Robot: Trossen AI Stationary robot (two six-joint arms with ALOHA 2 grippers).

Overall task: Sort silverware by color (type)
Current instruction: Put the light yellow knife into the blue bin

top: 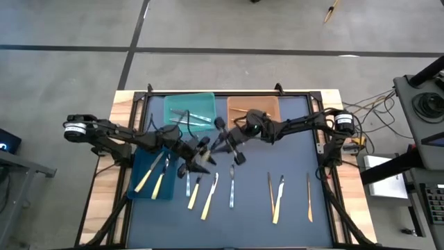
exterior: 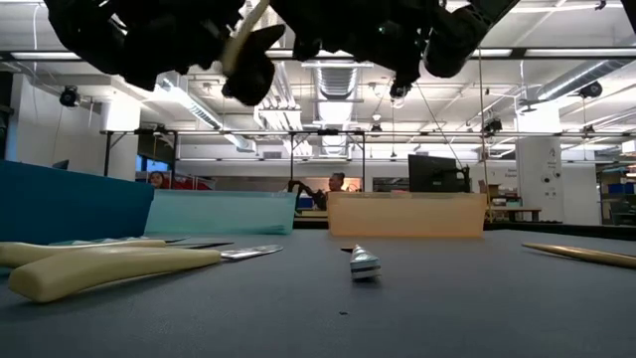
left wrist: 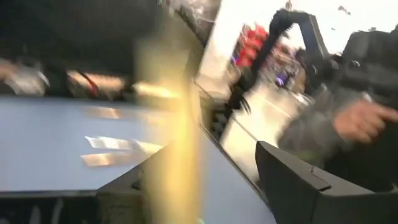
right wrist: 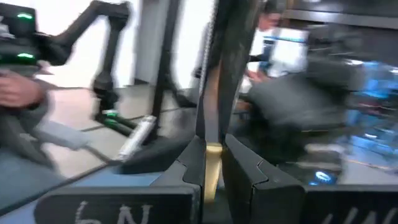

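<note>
Sorting is judged partly done: the right hand (top: 236, 149) is clenched on a utensil, the left hand is part open; several pieces remain on the bench (top: 291, 139).

I'm working over a dark grey mat (top: 257, 208) laid on a wooden table (top: 121, 104). Three bins sit on it: a dark blue bin (top: 142, 186) at the left, a teal bin (top: 198, 104) and an orange-tan bin (top: 239, 105) side by side along the far edge. Loose on the mat lie pale yellow pieces (top: 209, 198), a grey piece (top: 232, 187) and orange-tan pieces (top: 309, 198) to the right, in a rough row.
</note>
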